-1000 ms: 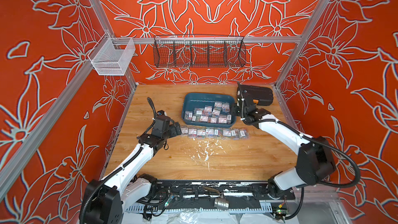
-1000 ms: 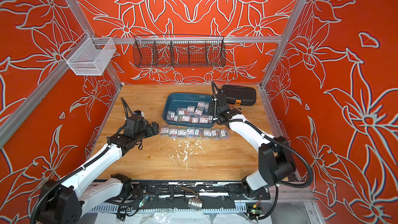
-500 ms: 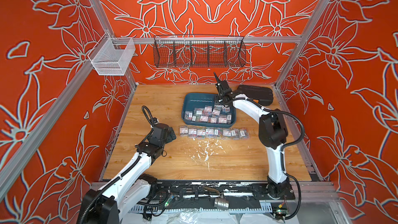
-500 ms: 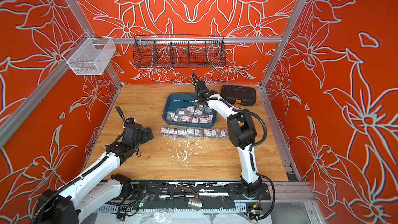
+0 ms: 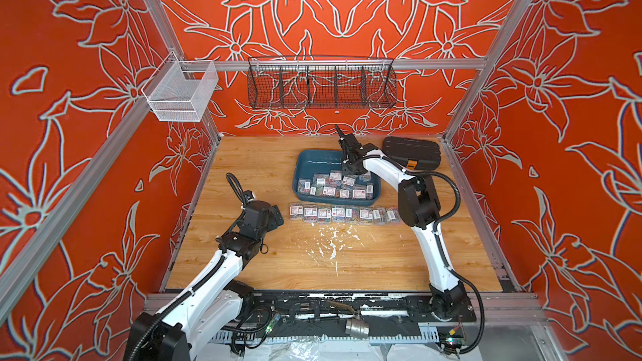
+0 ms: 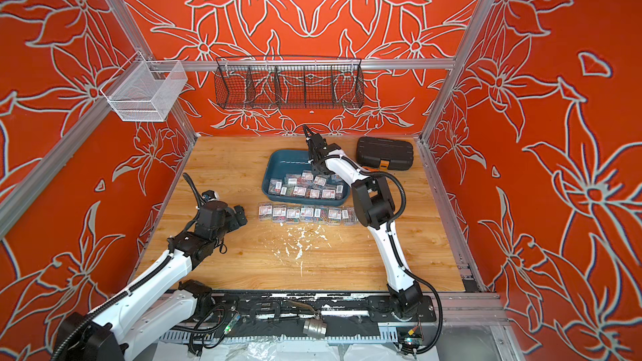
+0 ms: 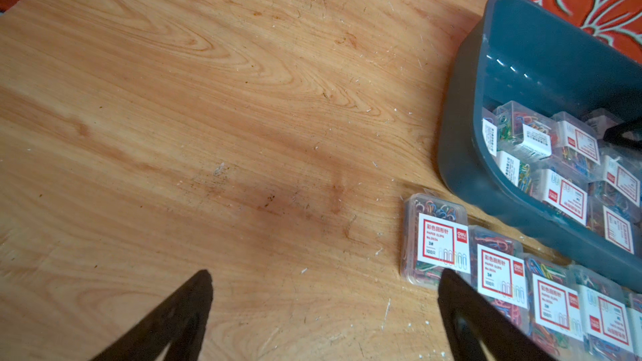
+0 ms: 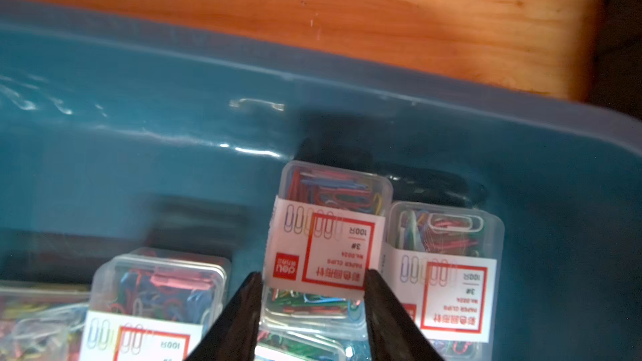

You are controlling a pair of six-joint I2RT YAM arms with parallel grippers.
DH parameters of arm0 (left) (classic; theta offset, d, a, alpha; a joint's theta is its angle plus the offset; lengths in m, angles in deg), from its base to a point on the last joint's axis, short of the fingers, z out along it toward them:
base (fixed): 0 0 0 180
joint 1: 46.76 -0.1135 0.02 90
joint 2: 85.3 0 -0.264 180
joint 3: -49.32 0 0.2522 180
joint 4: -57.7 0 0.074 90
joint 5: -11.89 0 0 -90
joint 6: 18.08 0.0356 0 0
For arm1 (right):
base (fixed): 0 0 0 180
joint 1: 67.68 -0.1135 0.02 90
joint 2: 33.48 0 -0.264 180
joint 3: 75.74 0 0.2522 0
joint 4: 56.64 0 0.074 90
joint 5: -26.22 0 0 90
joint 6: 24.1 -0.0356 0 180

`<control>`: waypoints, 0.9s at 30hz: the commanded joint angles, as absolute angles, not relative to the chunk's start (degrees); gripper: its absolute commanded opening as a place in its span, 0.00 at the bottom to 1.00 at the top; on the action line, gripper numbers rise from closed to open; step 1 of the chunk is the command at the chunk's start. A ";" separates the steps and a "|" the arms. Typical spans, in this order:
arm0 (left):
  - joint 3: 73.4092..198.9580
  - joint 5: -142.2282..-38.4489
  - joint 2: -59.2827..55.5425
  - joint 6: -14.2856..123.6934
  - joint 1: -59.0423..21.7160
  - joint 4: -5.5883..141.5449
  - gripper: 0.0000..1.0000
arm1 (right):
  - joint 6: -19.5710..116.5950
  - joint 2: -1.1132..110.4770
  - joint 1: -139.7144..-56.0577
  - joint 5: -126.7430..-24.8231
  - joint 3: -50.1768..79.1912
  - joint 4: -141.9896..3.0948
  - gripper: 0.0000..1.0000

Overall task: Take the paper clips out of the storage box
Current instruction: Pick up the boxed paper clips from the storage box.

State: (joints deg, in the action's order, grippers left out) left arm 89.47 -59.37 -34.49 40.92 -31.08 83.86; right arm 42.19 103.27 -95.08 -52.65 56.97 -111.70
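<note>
My right gripper is closed on one box of paper clips, pinching only its near end, low inside the storage box. Held this shallowly, it may pivot, slip, or snag its neighbour as I lift. My left gripper hangs spread wide over the table.

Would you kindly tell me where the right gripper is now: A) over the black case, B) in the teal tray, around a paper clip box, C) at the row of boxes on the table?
B: the right gripper is down in the teal storage tray, its jaws pressed against both sides of one paper clip box.
</note>
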 commanded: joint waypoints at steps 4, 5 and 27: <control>89.09 -59.50 -34.85 40.79 -31.29 82.97 0.99 | 41.64 107.64 -95.28 -50.05 60.20 -115.19 0.55; 89.09 -59.56 -34.86 40.75 -31.29 82.95 0.98 | 41.56 108.28 -95.21 -50.47 60.78 -115.29 0.55; 88.74 -59.61 -35.55 40.75 -31.26 82.81 0.99 | 41.55 115.84 -93.85 -56.80 70.73 -117.73 0.64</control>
